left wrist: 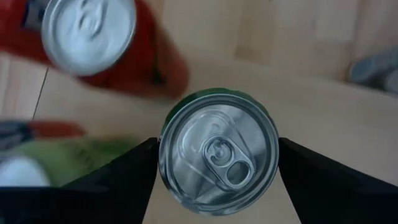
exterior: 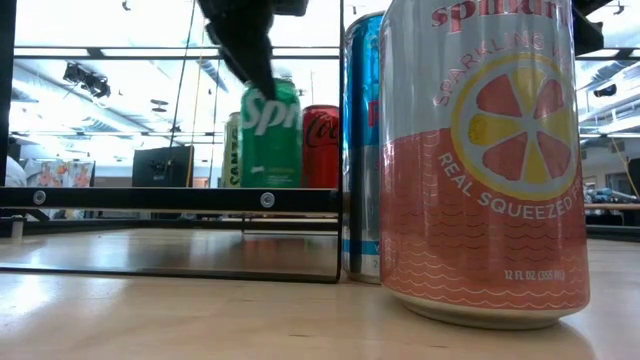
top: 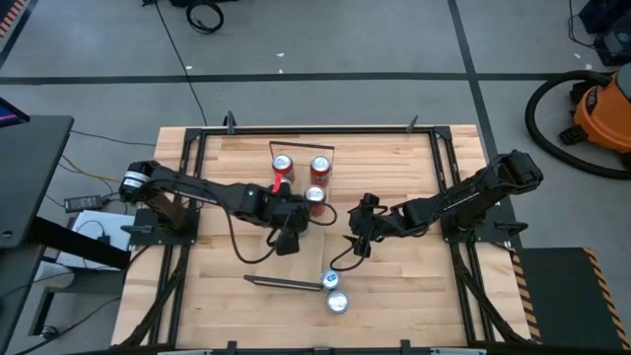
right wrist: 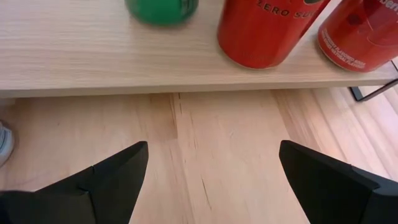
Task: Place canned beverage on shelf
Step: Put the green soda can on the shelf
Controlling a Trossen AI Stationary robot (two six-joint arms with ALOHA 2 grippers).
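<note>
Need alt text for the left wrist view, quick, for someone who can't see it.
The left gripper looks straight down on the silver top of a green can, which sits between its dark jaws, one at each side. Beyond it a red can stands on light wood; whether the jaws actually press the green can is unclear.

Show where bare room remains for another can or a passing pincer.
Bare tabletop lies near the left front corner, and more between the right pincer and the shelf. It is crowded where the left pincer straddles the green can beside the red cans.
</note>
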